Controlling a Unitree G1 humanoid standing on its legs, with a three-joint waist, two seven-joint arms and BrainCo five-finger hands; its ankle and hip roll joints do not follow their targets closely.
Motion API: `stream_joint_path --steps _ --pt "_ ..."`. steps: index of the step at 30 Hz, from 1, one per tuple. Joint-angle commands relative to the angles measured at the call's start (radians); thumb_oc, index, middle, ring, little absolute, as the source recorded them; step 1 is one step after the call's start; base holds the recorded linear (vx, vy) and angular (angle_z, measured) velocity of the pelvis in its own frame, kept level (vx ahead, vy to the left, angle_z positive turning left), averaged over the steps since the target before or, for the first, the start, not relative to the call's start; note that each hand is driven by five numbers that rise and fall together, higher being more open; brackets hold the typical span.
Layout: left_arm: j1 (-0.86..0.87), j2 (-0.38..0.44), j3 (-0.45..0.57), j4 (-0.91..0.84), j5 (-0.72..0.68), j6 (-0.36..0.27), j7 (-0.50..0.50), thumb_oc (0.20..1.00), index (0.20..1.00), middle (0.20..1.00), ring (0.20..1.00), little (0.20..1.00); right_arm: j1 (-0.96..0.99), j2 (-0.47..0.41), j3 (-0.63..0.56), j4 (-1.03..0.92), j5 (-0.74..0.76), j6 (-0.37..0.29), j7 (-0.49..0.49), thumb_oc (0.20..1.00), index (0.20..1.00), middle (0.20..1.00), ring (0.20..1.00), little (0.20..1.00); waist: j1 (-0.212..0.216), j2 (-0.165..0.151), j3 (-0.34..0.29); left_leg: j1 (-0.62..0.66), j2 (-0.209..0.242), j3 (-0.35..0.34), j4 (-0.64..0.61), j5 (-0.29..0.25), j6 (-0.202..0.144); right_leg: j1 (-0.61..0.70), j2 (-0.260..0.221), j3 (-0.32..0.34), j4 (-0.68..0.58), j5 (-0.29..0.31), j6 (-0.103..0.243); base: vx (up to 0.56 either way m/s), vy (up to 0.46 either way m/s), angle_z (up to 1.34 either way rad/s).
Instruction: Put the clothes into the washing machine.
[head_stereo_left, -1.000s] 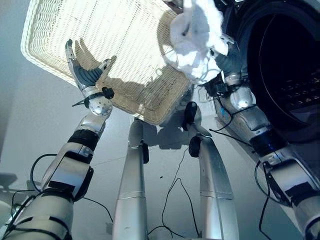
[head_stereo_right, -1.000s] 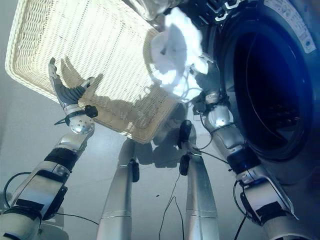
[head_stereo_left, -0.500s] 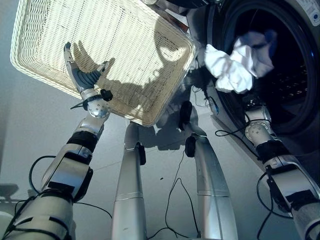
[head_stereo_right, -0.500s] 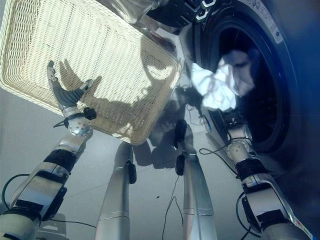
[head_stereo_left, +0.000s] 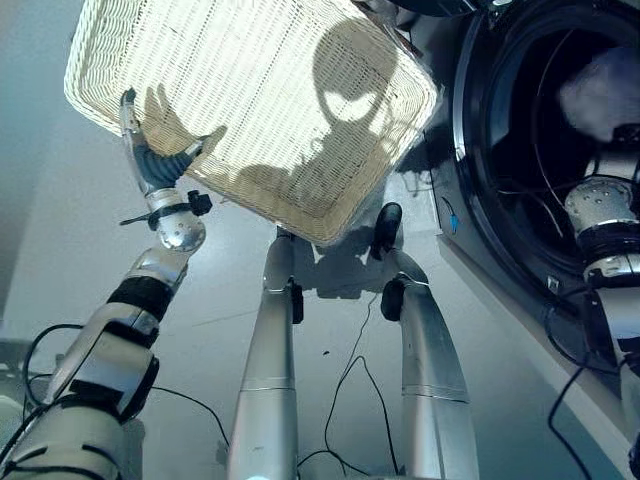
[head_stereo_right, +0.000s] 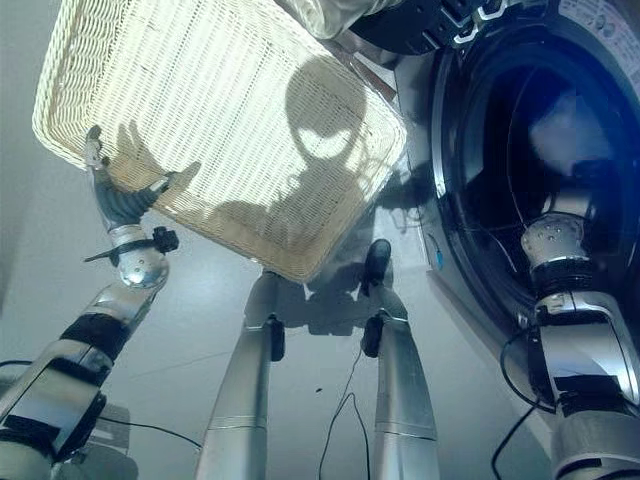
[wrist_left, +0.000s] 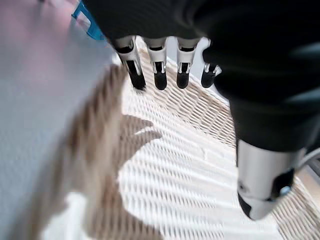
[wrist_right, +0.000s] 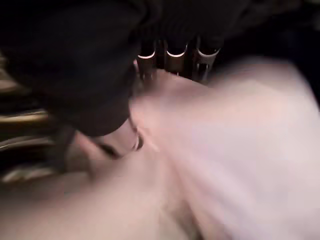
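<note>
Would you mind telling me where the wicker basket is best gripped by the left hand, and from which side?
Probably the near rim of the wicker basket, from the robot's left. The left hand hovers open just there, its fingers pointing across the rim into the basket. The rim is a raised woven edge that curled fingers and a thumb could pinch.

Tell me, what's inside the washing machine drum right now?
A pale cloth sits inside the dark drum, with the right robot hand reaching in against it. Its fingers are buried in the cloth, and the rest of the drum is too dark to see.
</note>
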Motion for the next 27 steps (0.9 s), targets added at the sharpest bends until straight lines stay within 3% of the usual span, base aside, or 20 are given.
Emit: stream_joint_path --steps 1,4,7,9,11,12,13,15,16,18,22,27 --pt "-0.035 0.008 0.072 0.037 -0.053 -0.012 -0.029 1.0 1.0 1.0 1.0 1.0 0.021 -0.255 -0.036 0.032 -0.074 0.022 0.059 1.0 1.0 1.0 1.0 1.0 -0.031 -0.066 -0.025 0.055 -0.01 0.019 0.146 -0.193 -0.027 0.123 0.064 -0.028 -0.162 0.12 0.102 0.0 0.0 0.0" --pt "-0.07 0.004 0.055 0.056 -0.049 -0.008 -0.053 1.0 1.0 1.0 1.0 1.0 -0.015 -0.249 0.016 0.129 -0.108 0.11 0.053 1.0 1.0 1.0 1.0 1.0 -0.017 -0.06 -0.025 0.051 -0.021 0.011 0.151 -0.194 -0.021 0.117 0.056 -0.035 -0.157 0.118 0.1 0.01 -0.024 0.02" --pt "-0.093 -0.004 0.03 0.075 -0.046 -0.014 -0.063 1.0 1.0 1.0 1.0 1.0 -0.054 -0.236 0.055 0.227 -0.106 0.174 -0.021 1.0 1.0 1.0 1.0 1.0 -0.007 -0.045 -0.025 0.046 -0.026 0.007 0.152 -0.193 -0.019 0.11 0.048 -0.04 -0.154 0.117 0.1 0.01 -0.01 0.0" --pt "-0.106 -0.017 0.007 0.079 -0.047 -0.014 -0.053 1.0 1.0 1.0 1.0 1.0 -0.079 -0.227 0.1 0.264 -0.329 0.262 -0.141 1.0 1.0 1.0 1.0 1.0 0.0 -0.033 -0.025 0.041 -0.033 0.007 0.154 -0.191 -0.014 0.104 0.043 -0.043 -0.151 0.119 0.1 0.01 -0.003 0.04" --pt "-0.118 -0.021 -0.004 0.076 -0.055 -0.009 -0.048 1.0 1.0 1.0 1.0 1.0 -0.106 -0.215 0.148 0.259 -0.422 0.361 -0.217 1.0 1.0 1.0 1.0 1.0 0.002 -0.026 -0.025 0.036 -0.039 0.006 0.158 -0.192 -0.011 0.097 0.044 -0.041 -0.149 0.12 0.1 0.0 0.006 0.02" --pt "-0.118 -0.021 -0.004 0.076 -0.055 -0.009 -0.048 1.0 1.0 1.0 1.0 1.0 -0.106 -0.215 0.148 0.259 -0.422 0.361 -0.217 1.0 1.0 1.0 1.0 1.0 0.002 -0.026 -0.025 0.036 -0.039 0.006 0.158 -0.192 -0.011 0.097 0.044 -0.041 -0.149 0.12 0.1 -0.01 0.008 0.04" --pt "-0.12 -0.024 -0.005 0.075 -0.052 -0.007 -0.047 1.0 1.0 1.0 1.0 1.0 -0.112 -0.209 0.162 0.272 -0.47 0.424 -0.216 1.0 1.0 1.0 1.0 1.0 0.003 -0.024 -0.025 0.036 -0.039 0.007 0.16 -0.193 -0.011 0.097 0.044 -0.041 -0.148 0.119 0.1 -0.02 -0.01 0.04" --pt "-0.145 -0.026 -0.022 0.077 -0.061 -0.007 -0.045 1.0 1.0 1.0 1.0 1.0 -0.169 -0.201 0.277 0.312 -0.774 0.705 -0.255 1.0 1.0 1.0 1.0 1.0 0.007 -0.018 -0.025 0.033 -0.038 0.009 0.152 -0.189 -0.007 0.098 0.044 -0.041 -0.16 0.125 0.104 -0.04 -0.015 0.04" --pt "-0.15 -0.025 -0.026 0.079 -0.064 -0.009 -0.048 1.0 1.0 1.0 1.0 1.0 -0.176 -0.2 0.297 0.321 -0.791 0.73 -0.255 1.0 1.0 1.0 1.0 1.0 0.009 -0.017 -0.025 0.033 -0.039 0.008 0.15 -0.188 -0.006 0.098 0.044 -0.041 -0.162 0.126 0.103 -0.04 -0.005 0.02" --pt "-0.167 -0.031 -0.043 0.082 -0.066 -0.011 -0.044 1.0 1.0 1.0 1.0 1.0 -0.206 -0.196 0.374 0.353 -0.95 0.863 -0.241 1.0 1.0 1.0 1.0 1.0 0.014 -0.008 -0.025 0.031 -0.041 0.007 0.143 -0.182 -0.002 0.097 0.043 -0.043 -0.163 0.124 0.102 -0.03 -0.004 0.03" --pt "-0.19 -0.026 -0.057 0.084 -0.079 -0.015 -0.048 1.0 1.0 1.0 1.0 1.0 -0.245 -0.183 0.461 0.37 -1.123 0.936 -0.237 1.0 1.0 1.0 1.0 1.0 0.02 0.003 -0.025 0.023 -0.043 0.005 0.14 -0.18 0.003 0.088 0.042 -0.045 -0.16 0.121 0.103 0.0 0.0 0.0" --pt "-0.199 -0.023 -0.048 0.084 -0.085 -0.02 -0.051 1.0 1.0 1.0 1.0 1.0 -0.25 -0.146 0.51 0.32 -1.273 0.914 -0.246 1.0 1.0 1.0 1.0 1.0 0.016 0.008 -0.025 0.022 -0.043 0.008 0.129 -0.181 0.004 0.086 0.045 -0.043 -0.166 0.116 0.106 0.0 0.0 0.0"
